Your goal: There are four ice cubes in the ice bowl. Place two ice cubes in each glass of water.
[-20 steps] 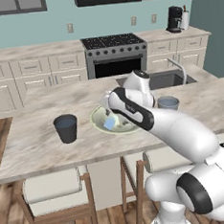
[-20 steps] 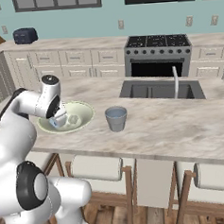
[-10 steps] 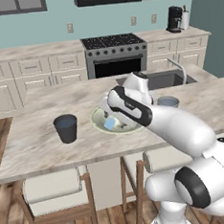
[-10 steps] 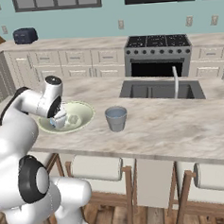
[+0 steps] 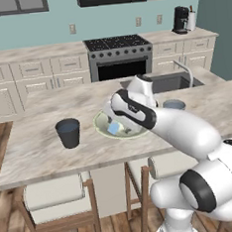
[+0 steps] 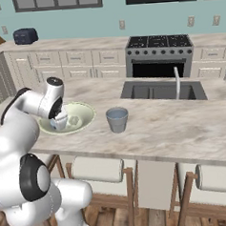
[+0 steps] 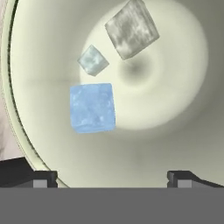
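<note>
So we're at the grab-a-cube stage: the tool (image 7: 111,177) hangs right over the ice bowl (image 7: 192,105), fingers spread wide with nothing between them. Looking down through the hand camera, a clear blue ice cube (image 7: 92,107) sits on the bowl's slope closest to the fingers, with a small pale one (image 7: 92,60) and a bigger greyish one (image 7: 131,29) further up toward the middle. I count three from here, can't tell where a fourth is. The bowl sits mid-table (image 5: 46,154), the dark glass (image 5: 68,133) off to its left and the lighter grey glass (image 6: 117,119) to its right. Both glasses look cube-free to me, though it's hard to see inside. Next move, I'd guess, is dropping straight down and nudging over to straddle the blue cube, then closing gently since these things look slippery.
</note>
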